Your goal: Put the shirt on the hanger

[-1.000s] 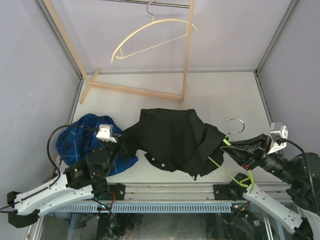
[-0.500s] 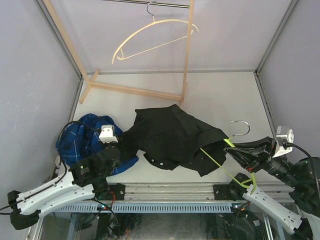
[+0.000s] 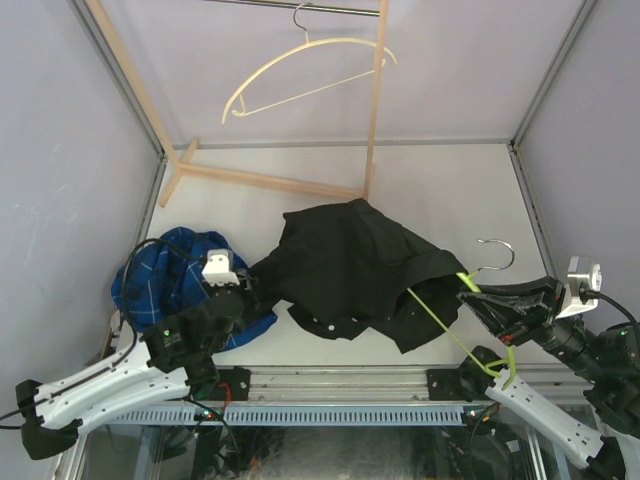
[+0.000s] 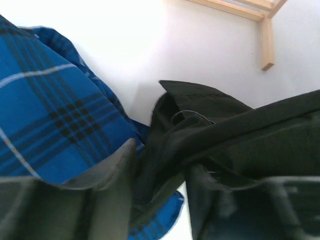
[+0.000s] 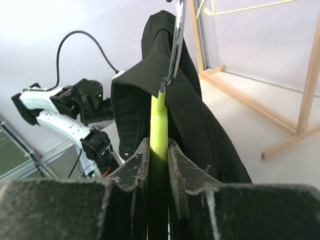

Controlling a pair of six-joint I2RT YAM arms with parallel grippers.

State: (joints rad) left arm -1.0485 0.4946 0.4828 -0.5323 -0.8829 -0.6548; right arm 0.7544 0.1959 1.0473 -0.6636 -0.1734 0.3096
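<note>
- From above, over the arm bases: the white table (image 3: 440,190) stands between pale lilac walls (image 3: 60,150). A wooden rack (image 3: 372,120) is at its far side, and a cream hanger (image 3: 300,60) hangs on the rail of this rack. The shirt (image 3: 350,265) lies heaped in the middle of the table. Its right part is draped over the hanger (image 3: 464,283), which the right gripper (image 3: 475,297) holds at the neck. The left gripper (image 3: 245,290) is at the shirt's left edge, just beside the blue plaid shirt (image 3: 165,285).
- Left wrist: the fingers (image 4: 115,175) stand a little apart. Black cloth lies in the gap, and a strip of white table shows there too. Plaid cloth is at the left, and the rack's foot is at the top right.
- Right wrist: both fingers press the lime-green neck of the hanger. The shirt hangs over it, raised above the table.
</note>
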